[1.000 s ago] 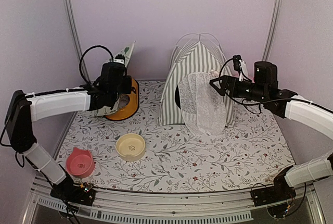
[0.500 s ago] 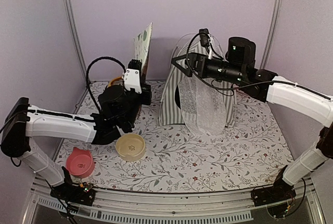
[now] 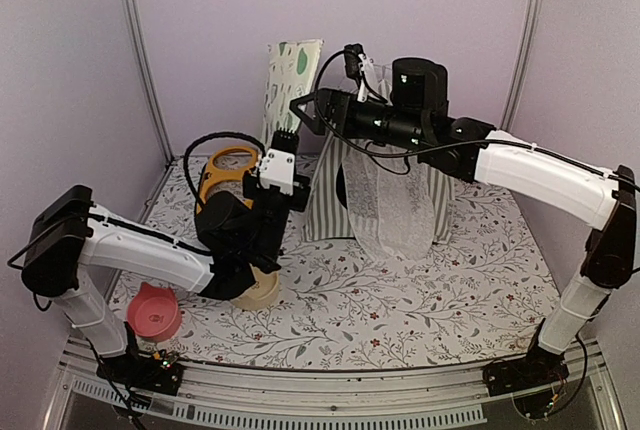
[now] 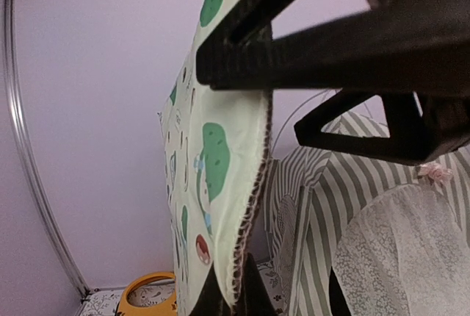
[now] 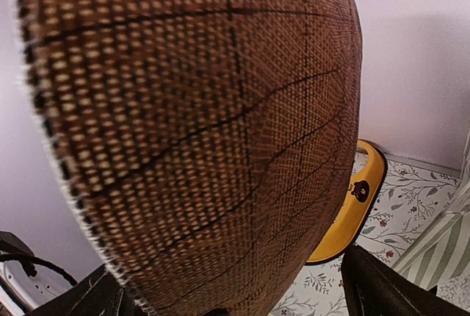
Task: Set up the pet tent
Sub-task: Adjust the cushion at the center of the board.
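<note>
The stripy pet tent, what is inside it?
Inside the pet tent only a dark gap shows, beside the lace door flap. The flap and the striped walls cover the rest, so whether anything is in there cannot be told.

Floral-print table (image 3: 440,300), striped pet tent (image 3: 328,200), pink bowl (image 3: 153,315), cream bowl (image 3: 263,293)

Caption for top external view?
Left fingers hold a cream leaf-printed cloth mat upright beside the striped grey-green fabric pet tent; open right fingers at the mat's edge.
</note>
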